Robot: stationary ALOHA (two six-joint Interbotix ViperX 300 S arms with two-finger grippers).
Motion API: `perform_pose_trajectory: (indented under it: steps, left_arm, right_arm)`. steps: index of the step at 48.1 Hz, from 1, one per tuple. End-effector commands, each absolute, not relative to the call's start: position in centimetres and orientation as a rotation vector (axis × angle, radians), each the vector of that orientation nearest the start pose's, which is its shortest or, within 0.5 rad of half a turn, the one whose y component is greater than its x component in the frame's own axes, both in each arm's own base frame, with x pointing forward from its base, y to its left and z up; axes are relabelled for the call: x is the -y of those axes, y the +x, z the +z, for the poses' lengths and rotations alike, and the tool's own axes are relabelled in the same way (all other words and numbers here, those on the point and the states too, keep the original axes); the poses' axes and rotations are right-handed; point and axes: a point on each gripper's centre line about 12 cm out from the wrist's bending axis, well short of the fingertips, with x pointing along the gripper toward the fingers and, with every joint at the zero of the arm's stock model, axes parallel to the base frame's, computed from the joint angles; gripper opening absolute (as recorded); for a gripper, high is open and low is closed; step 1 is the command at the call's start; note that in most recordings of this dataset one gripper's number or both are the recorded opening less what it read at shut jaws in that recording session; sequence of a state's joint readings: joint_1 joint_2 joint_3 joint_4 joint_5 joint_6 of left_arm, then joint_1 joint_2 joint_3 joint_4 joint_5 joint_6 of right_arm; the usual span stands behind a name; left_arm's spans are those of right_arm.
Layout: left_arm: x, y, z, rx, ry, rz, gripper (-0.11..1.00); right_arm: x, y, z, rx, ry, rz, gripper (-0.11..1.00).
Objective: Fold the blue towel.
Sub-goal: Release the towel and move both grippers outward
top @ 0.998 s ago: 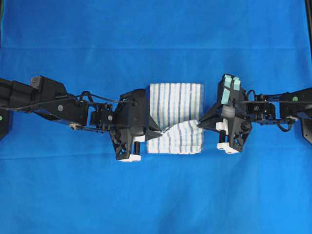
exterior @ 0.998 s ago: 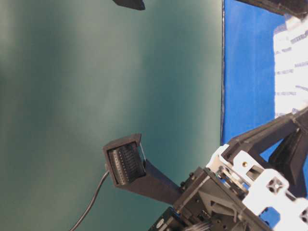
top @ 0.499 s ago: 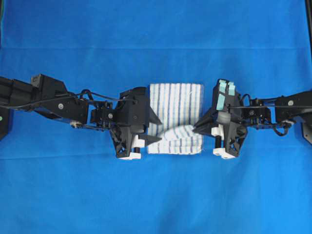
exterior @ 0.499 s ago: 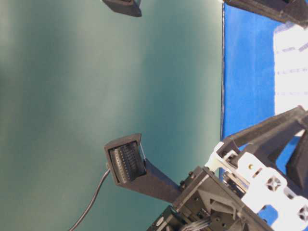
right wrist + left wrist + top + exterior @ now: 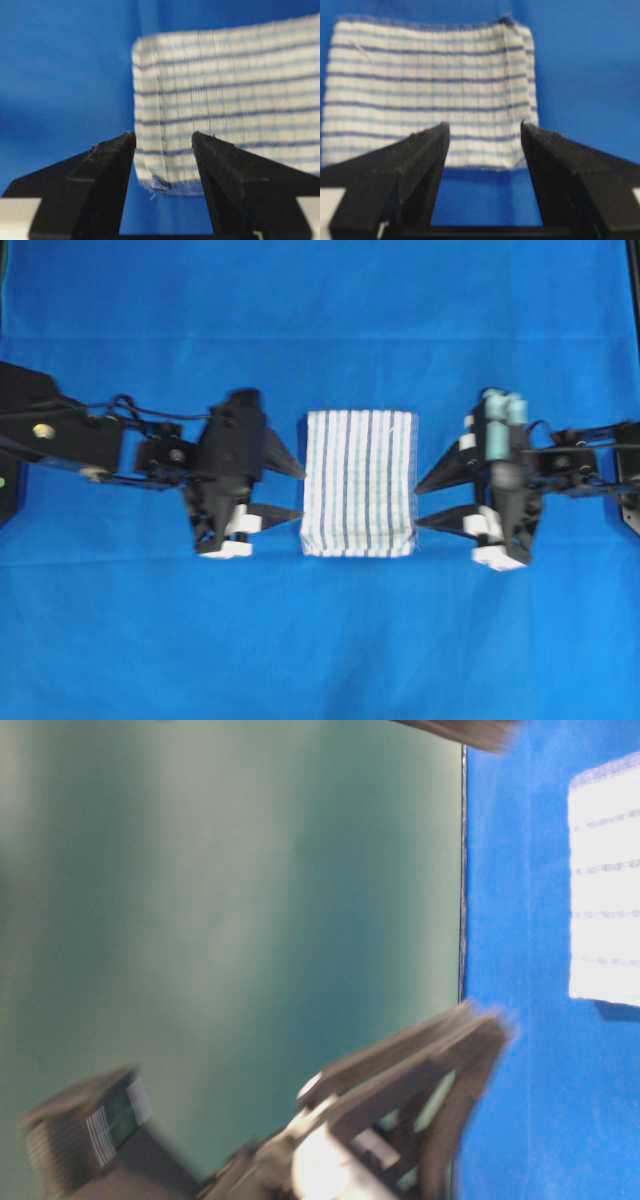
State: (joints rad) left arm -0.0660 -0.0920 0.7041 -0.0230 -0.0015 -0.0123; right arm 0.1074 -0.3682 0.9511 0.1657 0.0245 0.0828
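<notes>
At the centre of the overhead frame, the rectangular white woven towel with thin light- and dark-blue stripes (image 5: 359,483) lies flat in a compact folded block on the plain solid-blue table covering (image 5: 320,640). Stripes run top to bottom in this view; edges look even, lower edge slightly rounded. Left of the towel, the black left gripper (image 5: 290,490) points toward it, jaws spread, tips just short of the cloth's left edge, nothing between them. Right of the towel, the black right gripper (image 5: 428,502) mirrors it, jaws spread, tips at or just beside the right edge; contact cannot be told. Both wrist views show open black fingers (image 5: 422,150) (image 5: 107,155) framing the towel beyond, gap empty. Table-level view blurred; towel at upper right.
</notes>
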Motion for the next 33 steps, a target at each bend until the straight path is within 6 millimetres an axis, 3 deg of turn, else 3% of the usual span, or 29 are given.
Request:
perform_pose_trajectory:
  steps: [1,11,19,33]
  left_arm:
    - [2.3,36.0,22.0,-0.533,-0.015,-0.053,0.52]
    - [2.0,31.3,25.1,-0.407,-0.019,-0.055,0.52]
    - [1.5,27.1,26.2,-0.306,-0.017,-0.049,0.52]
    - [1.1,20.8,27.1,-0.156,0.029,-0.054,0.52]
  right_arm:
    - [-3.1,28.1,22.0,-0.528,0.198,0.048,0.56]
    - [-2.5,24.1,24.8,-0.383,0.157,0.069,0.56]
    - [-2.0,21.8,26.1,-0.312,0.11,0.072,0.55]
    - [-0.4,18.9,25.5,-0.254,0.075,0.011,0.55]
